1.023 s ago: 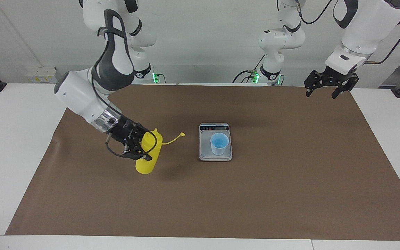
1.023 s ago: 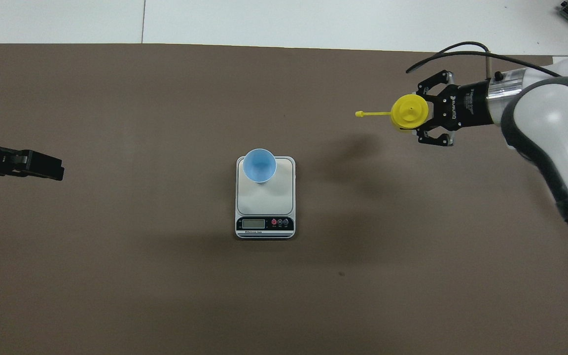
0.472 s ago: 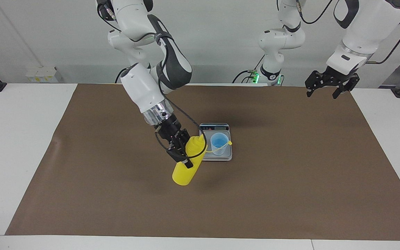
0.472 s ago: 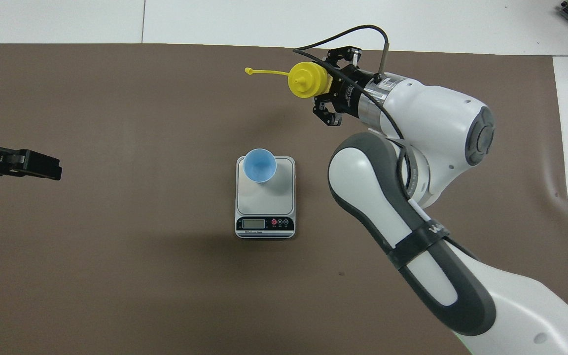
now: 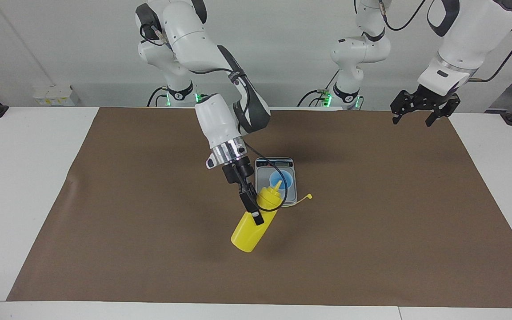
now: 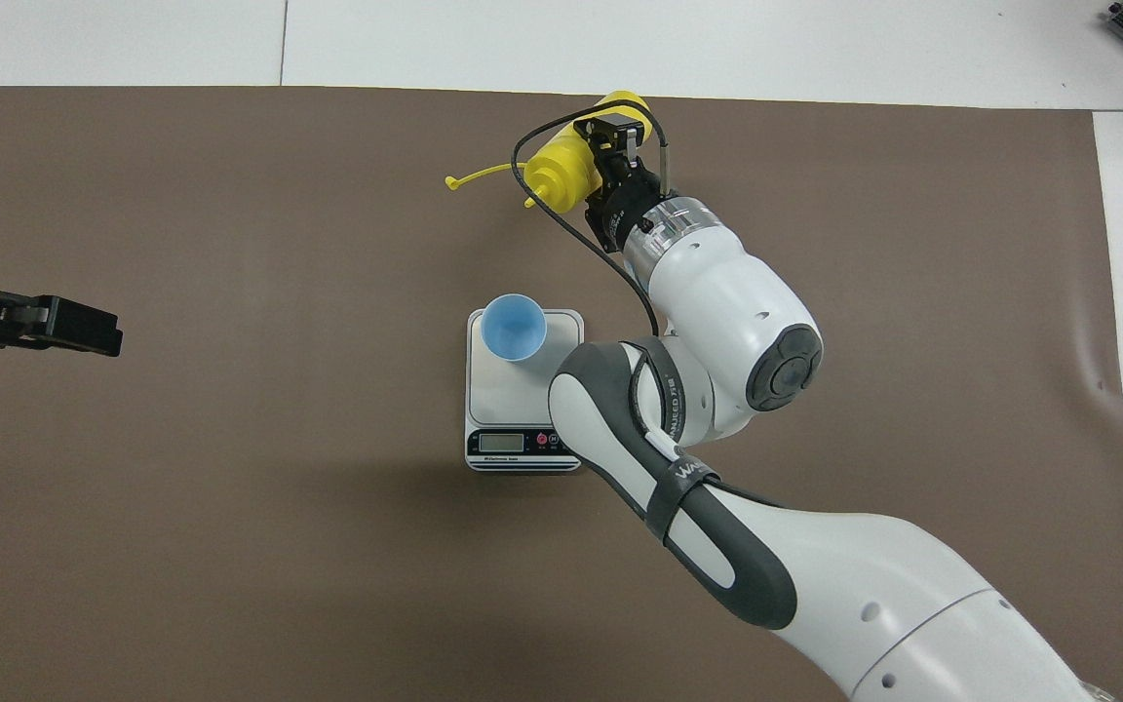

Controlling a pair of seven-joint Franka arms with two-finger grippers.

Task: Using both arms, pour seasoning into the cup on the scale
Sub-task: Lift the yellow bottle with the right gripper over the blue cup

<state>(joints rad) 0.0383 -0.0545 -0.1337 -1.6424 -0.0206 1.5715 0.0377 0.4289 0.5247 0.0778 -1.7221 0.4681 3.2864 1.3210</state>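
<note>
while the right gripper (image 5: 252, 209) clamps it, the seasoning (image 5: 256, 222) tilts above the mat.

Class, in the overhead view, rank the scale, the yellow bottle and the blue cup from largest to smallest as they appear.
1. Scale
2. Yellow bottle, held raised and partly hidden by the right hand, so nearness makes its rank unsure
3. Blue cup

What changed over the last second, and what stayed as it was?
The right tool, shut on the yellow bottle throughout, carried it from the right arm's end of the table to beside the scale and tilted its nozzle toward the cup. The tethered cap swung along. Cup and scale did not move; the left tool stayed open, waiting over its own end.
</note>
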